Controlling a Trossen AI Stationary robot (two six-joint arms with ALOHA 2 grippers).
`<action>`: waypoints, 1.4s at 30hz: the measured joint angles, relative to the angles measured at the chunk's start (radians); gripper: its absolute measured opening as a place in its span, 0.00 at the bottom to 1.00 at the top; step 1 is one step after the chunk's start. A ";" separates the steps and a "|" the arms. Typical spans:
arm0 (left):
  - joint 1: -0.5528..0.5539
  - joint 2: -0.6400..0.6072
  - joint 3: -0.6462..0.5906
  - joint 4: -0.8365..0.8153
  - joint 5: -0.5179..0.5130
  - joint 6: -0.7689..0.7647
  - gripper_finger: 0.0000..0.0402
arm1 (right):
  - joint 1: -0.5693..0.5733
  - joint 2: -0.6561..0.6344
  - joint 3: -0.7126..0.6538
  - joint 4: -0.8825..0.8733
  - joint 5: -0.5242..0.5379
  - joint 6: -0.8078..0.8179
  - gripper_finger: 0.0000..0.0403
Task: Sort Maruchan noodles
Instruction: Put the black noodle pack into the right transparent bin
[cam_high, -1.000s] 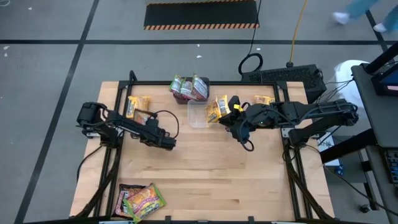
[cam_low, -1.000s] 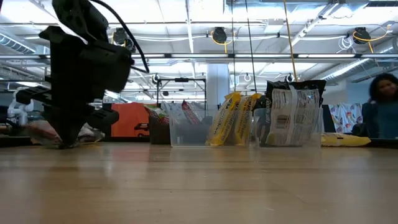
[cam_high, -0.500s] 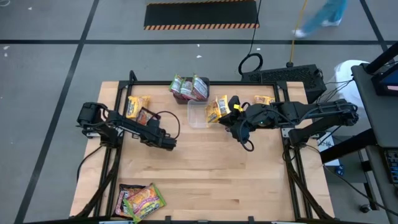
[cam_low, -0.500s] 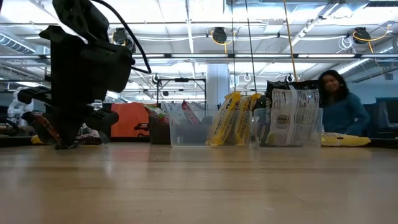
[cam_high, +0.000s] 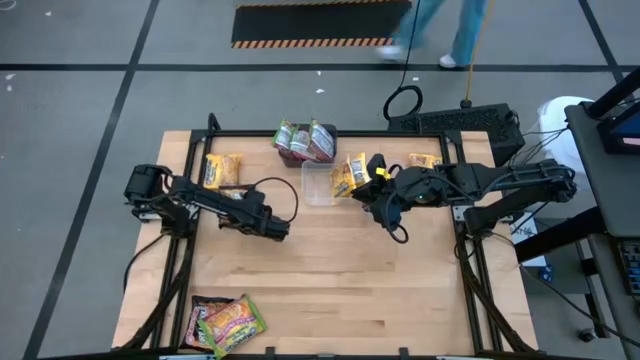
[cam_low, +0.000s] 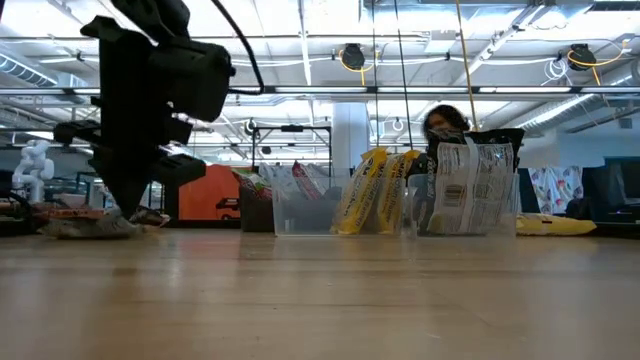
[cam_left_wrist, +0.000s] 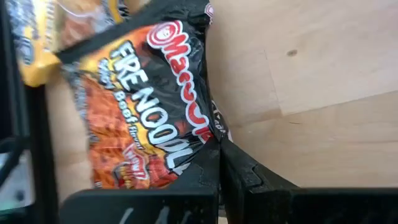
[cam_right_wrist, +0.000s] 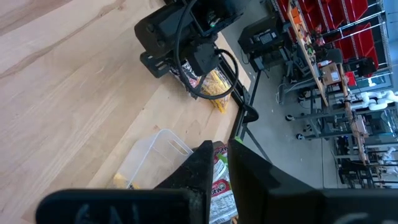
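The left gripper (cam_left_wrist: 219, 152) is clamped on the edge seam of a dark fire-noodle packet (cam_left_wrist: 149, 112) near the table's (cam_high: 330, 290) far left corner, beside a yellow packet (cam_high: 214, 168). I judge the packet light, crinkly and slippery with a brittle noodle block inside, so that flat seam is the right hold. The left arm reaches low from the left edge, while the right gripper (cam_right_wrist: 219, 152) waits with fingers nearly together by the clear tub (cam_high: 318, 182) at the far edge.

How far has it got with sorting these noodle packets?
Partly done: green-edged packets stand in the dark box, yellow packets in the clear tub. In hand: the left gripper pinches a dark Fire Noodle packet. Left: the front-corner pile.
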 joint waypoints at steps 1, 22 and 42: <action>-0.004 0.000 0.014 -0.020 -0.001 0.000 0.00 | 0.000 0.000 0.000 0.000 0.000 0.000 0.11; -0.089 -0.002 0.268 -0.348 -0.055 0.023 0.00 | 0.000 0.010 0.001 -0.031 -0.007 0.166 0.11; -0.136 -0.126 0.291 -0.408 -0.066 0.046 0.00 | -0.026 0.266 0.001 0.089 -0.082 0.105 0.11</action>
